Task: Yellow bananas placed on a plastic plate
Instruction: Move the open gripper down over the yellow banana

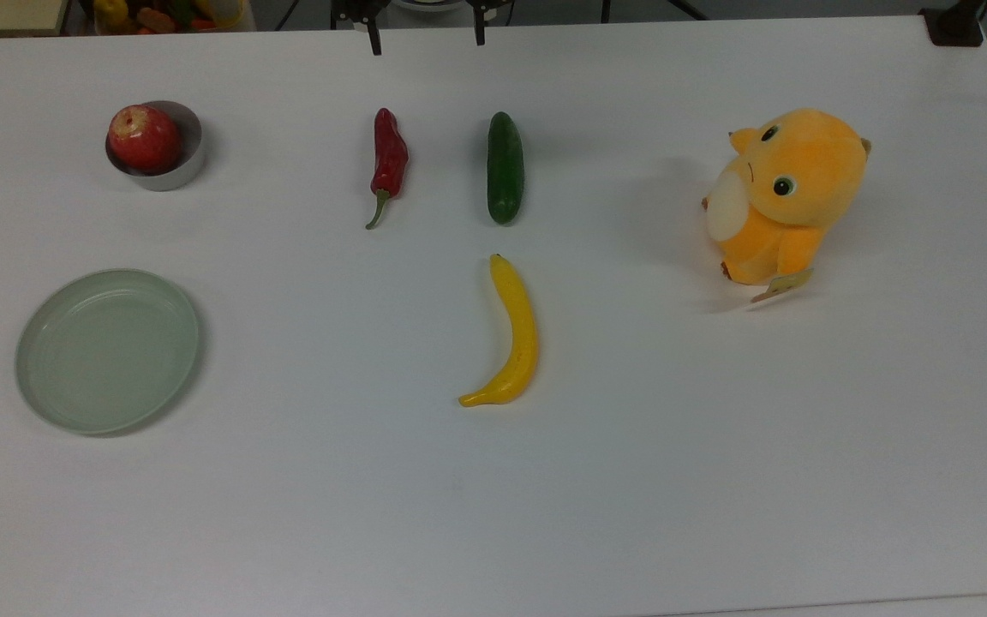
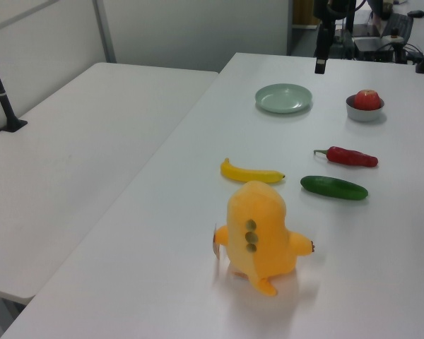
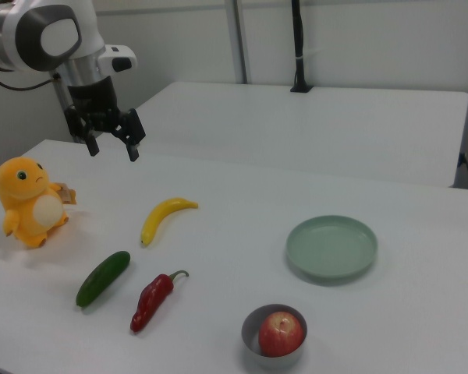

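Yellow banana lying flat on the white table, near the middle, curved, dark tip pointing at the cucumber just beyond it in the top view; not touching anything. Pale grey-green plastic plate well apart from it, at the top view's left, bare inside. Beyond the plate in the top view, a small steel bowl holding a red apple. Red chilli pepper lying beside the cucumber, on the top view's left of it, the two roughly parallel and apart. Orange plush toy sitting upright at the top view's right, a tag at its hand.

Gripper hanging in the air above the table in the right view, at the right view's upper left, above and behind the banana, between the plush toy and the banana as seen there. Fingers spread apart, pointing down, nothing between them. In the left view, one dark finger hanging above the table's far end, near the plate.
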{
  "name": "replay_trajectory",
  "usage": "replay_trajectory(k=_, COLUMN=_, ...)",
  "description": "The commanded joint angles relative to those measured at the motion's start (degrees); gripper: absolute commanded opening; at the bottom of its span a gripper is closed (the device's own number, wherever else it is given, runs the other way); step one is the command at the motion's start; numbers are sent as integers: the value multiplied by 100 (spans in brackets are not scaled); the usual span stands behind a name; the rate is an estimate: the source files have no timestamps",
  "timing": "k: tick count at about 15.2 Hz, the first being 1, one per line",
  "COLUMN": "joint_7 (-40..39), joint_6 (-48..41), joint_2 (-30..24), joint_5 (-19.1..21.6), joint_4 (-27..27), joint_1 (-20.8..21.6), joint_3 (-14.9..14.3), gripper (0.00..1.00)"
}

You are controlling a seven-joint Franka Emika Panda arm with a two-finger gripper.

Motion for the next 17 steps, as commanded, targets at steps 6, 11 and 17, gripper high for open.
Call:
replay_trajectory(k=6, joint_7=-96, joint_6=129, joint_2=-177, joint_5=-61, joint_4=-227, joint_1=54, joint_3=-61, gripper=100)
replay_trajectory(k=11, joint_7=-96, joint_6=199, joint_2=59, joint_5=-53, joint_4=-200, joint_1=72, joint_3=-61, gripper=100)
replay_trajectory(k=17, joint_7=-52, joint_6=1551, joint_2=920, joint_5=-61, joint_4=-86, joint_1=274, joint_3=-43, gripper=100)
